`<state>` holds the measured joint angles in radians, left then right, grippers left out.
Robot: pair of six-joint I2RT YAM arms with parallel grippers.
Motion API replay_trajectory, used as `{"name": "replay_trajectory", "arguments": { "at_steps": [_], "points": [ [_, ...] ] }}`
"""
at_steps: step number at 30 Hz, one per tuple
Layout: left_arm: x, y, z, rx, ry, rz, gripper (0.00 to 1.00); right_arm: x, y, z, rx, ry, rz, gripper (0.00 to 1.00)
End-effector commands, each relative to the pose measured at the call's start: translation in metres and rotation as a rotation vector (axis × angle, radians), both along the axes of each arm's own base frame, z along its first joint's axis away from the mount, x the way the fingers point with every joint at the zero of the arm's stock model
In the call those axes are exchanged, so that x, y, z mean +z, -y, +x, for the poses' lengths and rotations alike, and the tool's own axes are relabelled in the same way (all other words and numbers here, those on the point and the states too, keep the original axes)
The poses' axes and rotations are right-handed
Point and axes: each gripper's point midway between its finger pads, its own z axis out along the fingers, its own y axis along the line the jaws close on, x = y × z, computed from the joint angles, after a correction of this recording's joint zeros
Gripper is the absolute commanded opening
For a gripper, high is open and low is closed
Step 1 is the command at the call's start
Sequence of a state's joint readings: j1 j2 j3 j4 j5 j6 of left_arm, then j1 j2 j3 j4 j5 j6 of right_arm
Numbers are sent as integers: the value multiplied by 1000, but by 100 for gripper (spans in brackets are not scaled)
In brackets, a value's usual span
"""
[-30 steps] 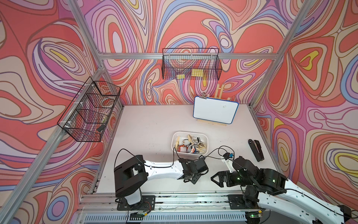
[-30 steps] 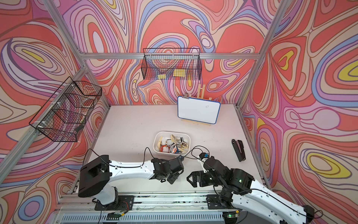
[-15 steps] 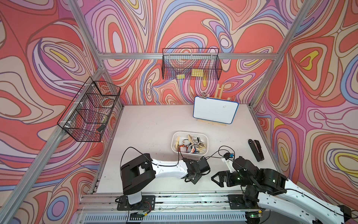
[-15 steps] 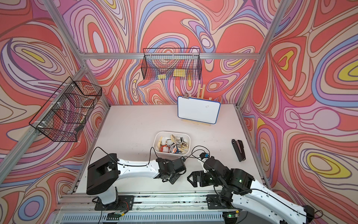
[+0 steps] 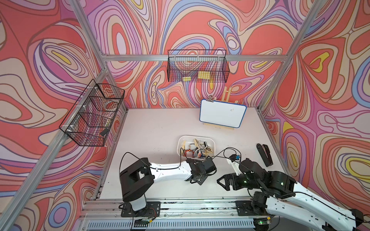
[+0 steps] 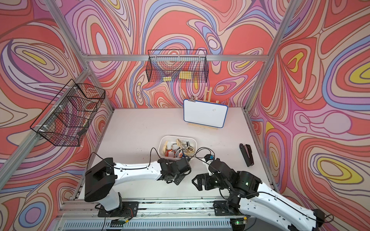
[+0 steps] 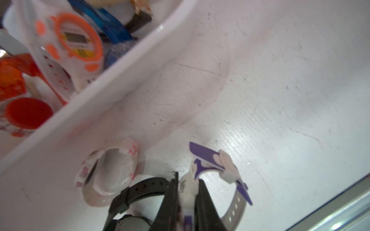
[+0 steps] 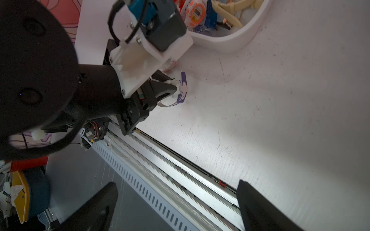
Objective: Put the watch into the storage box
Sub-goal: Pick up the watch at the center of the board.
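1. The left fingers (image 7: pixel 205 206) are pinched almost shut on the white case of a purple-and-white watch (image 7: pixel 212 163). Its strap curves out crosswise on one side of them. Whether it has cleared the tabletop (image 7: pixel 280 80) cannot be told.
2. The right fingers (image 8: pixel 258 206) are spread wide and empty, close to the front rail (image 8: pixel 180 170) and apart from the watch. The left arm is the nearer one and looks placed to finish the job.
3. A black watch (image 7: pixel 140 190) and a pink-and-white watch (image 7: pixel 108 176) lie on the tabletop just beside the held watch. The black strap runs right up to one finger, so it may drag along on a lift.
4. Straight beyond the fingers, away from the robot, is the near long wall of the storage box (image 7: pixel 120 80). The pink-and-white watch rests close against the outside of this wall.
5. The box's long axis runs side to side across the tabletop, so the coming move is probably short — up over the rim, then forward.
6. The box is crowded inside, and an orange-and-white watch (image 7: pixel 78 40) sits just past the rim.
7. Farther back, a whiteboard (image 5: pixel 222 116) stands well clear of the path.
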<state>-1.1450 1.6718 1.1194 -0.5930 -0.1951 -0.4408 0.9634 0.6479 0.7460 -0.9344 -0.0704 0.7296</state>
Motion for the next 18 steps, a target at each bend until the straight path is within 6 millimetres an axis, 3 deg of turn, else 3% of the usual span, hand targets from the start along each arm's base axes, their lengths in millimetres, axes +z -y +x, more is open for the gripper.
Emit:
{"name": "replay_trajectory", "arguments": {
  "at_steps": [1,6,10,13,18],
  "points": [
    [41,-10,13,31,38,-28,6,22,-3,14,3,111,13,98],
    [81,-20,45,98,17,-80,6,29,-4,34,-15,210,-41,98],
    [94,-26,78,136,16,-74,6,35,-13,52,-21,274,-87,98],
    [92,-30,104,164,0,-56,6,39,-22,62,-11,307,-107,98],
    [68,-39,135,201,-34,33,5,30,-42,77,41,317,-161,98]
  ]
}}
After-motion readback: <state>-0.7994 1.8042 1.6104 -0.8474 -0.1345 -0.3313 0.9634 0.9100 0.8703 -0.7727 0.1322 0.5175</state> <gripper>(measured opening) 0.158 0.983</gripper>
